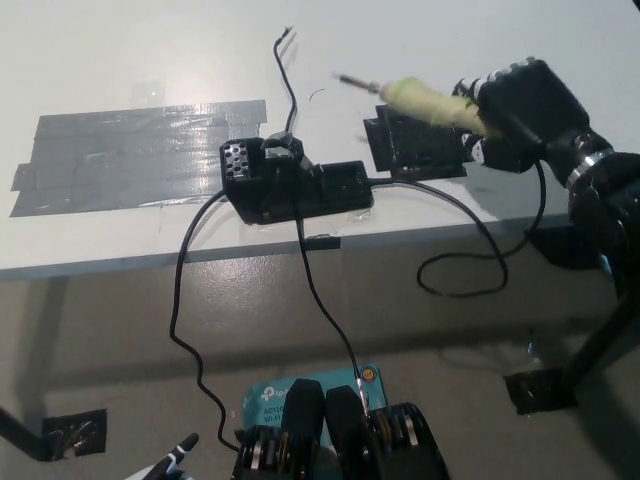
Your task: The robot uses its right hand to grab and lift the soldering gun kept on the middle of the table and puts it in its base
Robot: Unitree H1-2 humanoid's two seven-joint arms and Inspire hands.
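- White table [120, 60] carrying a wide patch of grey tape [130, 155] at left and a black tape square [415, 140] right of centre.
- Black base [295, 185] near the table's front edge, just left of the tape square; black cables [185, 300] hang from it over the edge.
- Soldering gun [425, 100] held above the tape square, right of the base and apart from it, with its metal tip pointing left.
- Right hand [515, 115], black, with fingers wrapped around the rear of the gun's pale handle; the gun's cord [480, 270] loops down below it.
- Left hand [175, 458] at the bottom edge; only a tip shows, so its finger state cannot be told.
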